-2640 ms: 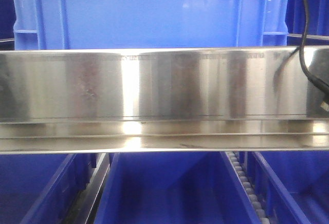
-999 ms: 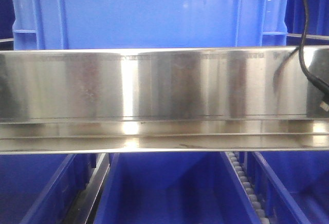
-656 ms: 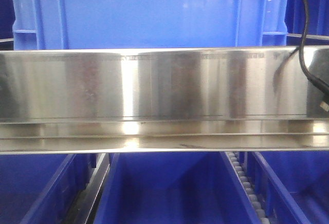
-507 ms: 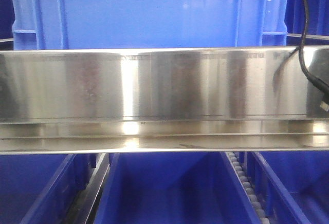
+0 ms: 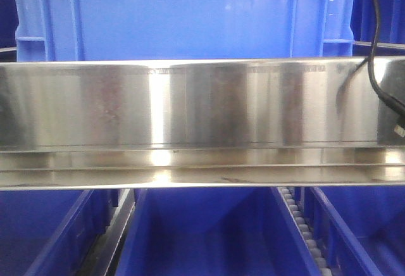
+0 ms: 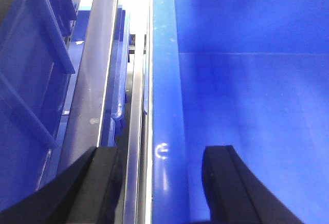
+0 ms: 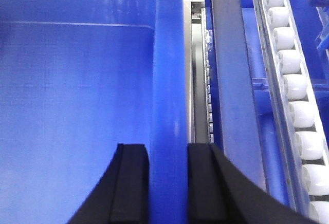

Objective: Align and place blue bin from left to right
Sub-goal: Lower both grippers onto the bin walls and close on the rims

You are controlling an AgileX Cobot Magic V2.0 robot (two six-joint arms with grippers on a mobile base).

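In the left wrist view the blue bin (image 6: pixel 247 106) shows its smooth inside, with its left rim (image 6: pixel 164 70) running up the picture. My left gripper (image 6: pixel 164 183) is open and straddles that rim: one finger is outside over the steel rail and the other inside, both clear of the wall. The right wrist view shows the blue bin (image 7: pixel 77 106) and its right rim (image 7: pixel 168 80). My right gripper (image 7: pixel 168 183) is shut on that rim, with both black pads pressed against it. Neither gripper appears in the front view.
A wide steel rail (image 5: pixel 202 105) crosses the front view. Above it stands a ribbed blue crate (image 5: pixel 183 16). Below it are more blue crates (image 5: pixel 202 238) and a roller track (image 5: pixel 304 225). A black cable (image 5: pixel 376 48) hangs at the right. White rollers (image 7: pixel 290 85) run beside the held rim.
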